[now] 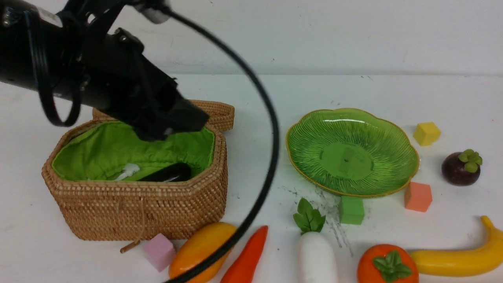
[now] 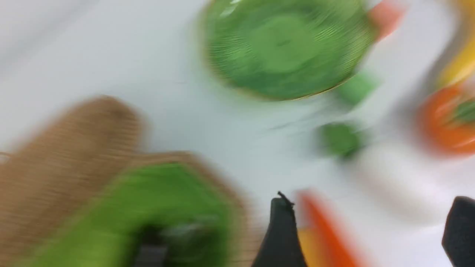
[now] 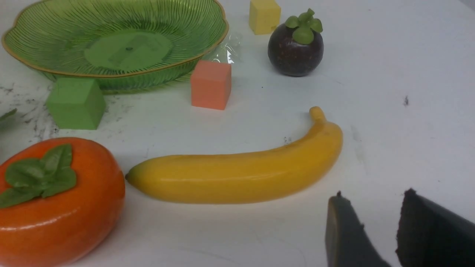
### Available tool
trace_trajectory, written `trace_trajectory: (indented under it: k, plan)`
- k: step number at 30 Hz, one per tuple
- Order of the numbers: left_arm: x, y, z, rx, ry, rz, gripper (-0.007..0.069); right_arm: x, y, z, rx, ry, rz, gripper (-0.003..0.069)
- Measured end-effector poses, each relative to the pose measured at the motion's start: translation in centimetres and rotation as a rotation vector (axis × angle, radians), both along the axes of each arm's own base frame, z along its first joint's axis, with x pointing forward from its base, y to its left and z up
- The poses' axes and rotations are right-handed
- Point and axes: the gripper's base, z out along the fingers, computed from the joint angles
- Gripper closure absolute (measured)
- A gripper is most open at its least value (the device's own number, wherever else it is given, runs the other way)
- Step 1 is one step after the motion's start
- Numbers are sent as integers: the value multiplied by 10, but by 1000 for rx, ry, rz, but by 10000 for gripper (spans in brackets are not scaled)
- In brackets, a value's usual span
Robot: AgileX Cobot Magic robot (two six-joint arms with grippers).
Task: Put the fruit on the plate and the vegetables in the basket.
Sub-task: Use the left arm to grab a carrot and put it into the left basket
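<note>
The wicker basket [image 1: 137, 212] stands open at the left, and the dark eggplant [image 1: 167, 173] lies on its green lining. My left gripper [image 1: 173, 125] hangs over it, open and empty [image 2: 371, 202]; that wrist view is blurred. The green plate [image 1: 353, 151] is empty. Along the front edge lie the mango [image 1: 196, 249], carrot [image 1: 247, 259], radish [image 1: 316, 257], persimmon [image 1: 387, 263] and banana [image 1: 459, 257]. The mangosteen [image 1: 459, 167] sits at the far right. My right gripper [image 3: 374, 194] hovers low near the banana [image 3: 237, 178], its jaws slightly apart with nothing between them.
Foam cubes lie scattered about: pink [image 1: 159, 251] in front of the basket, green [image 1: 351, 210] and orange [image 1: 417, 196] by the plate's near rim, yellow [image 1: 426, 133] behind the mangosteen. The left arm's black cable [image 1: 271, 157] loops down between basket and plate. The basket's lid [image 1: 220, 112] hangs behind it.
</note>
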Motion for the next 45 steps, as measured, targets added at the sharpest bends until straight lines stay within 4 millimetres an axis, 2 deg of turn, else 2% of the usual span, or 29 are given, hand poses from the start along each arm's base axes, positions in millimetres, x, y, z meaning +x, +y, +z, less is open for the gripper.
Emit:
trace_trajectory:
  k: [1, 2, 3, 6, 7, 10, 11, 13, 19, 24, 34, 42, 45]
  plan:
    - [-1, -2, 0, -5, 16, 3, 92, 0, 0, 0, 0, 0, 0, 417]
    - [-11, -15, -6, -37, 143, 31, 92, 0, 0, 0, 0, 0, 0, 417]
    - [-11, -16, -7, -30, 158, 34, 92, 0, 0, 0, 0, 0, 0, 417]
    - [-27, -47, -40, 109, 441, 82, 93, 0, 0, 0, 0, 0, 0, 417]
    - [-27, -49, -41, 115, 447, 87, 93, 0, 0, 0, 0, 0, 0, 417]
    - [-28, -71, -74, 277, 562, 163, 93, 0, 0, 0, 0, 0, 0, 417]
    - [-28, -74, -78, 292, 570, 173, 93, 0, 0, 0, 0, 0, 0, 417]
    - [-26, -89, -99, 359, 605, 208, 93, 0, 0, 0, 0, 0, 0, 417]
    - [-14, -111, -141, 395, 708, 287, 93, 0, 0, 0, 0, 0, 0, 417]
    - [-6, -120, -158, 366, 720, 328, 93, 0, 0, 0, 0, 0, 0, 417]
    - [6, -124, -170, 369, 636, 332, 93, 0, 0, 0, 0, 0, 0, 417]
    - [12, -130, -194, 409, 660, 338, 93, 0, 0, 0, 0, 0, 0, 417]
    - [13, -130, -196, 422, 659, 338, 93, 0, 0, 0, 0, 0, 0, 417]
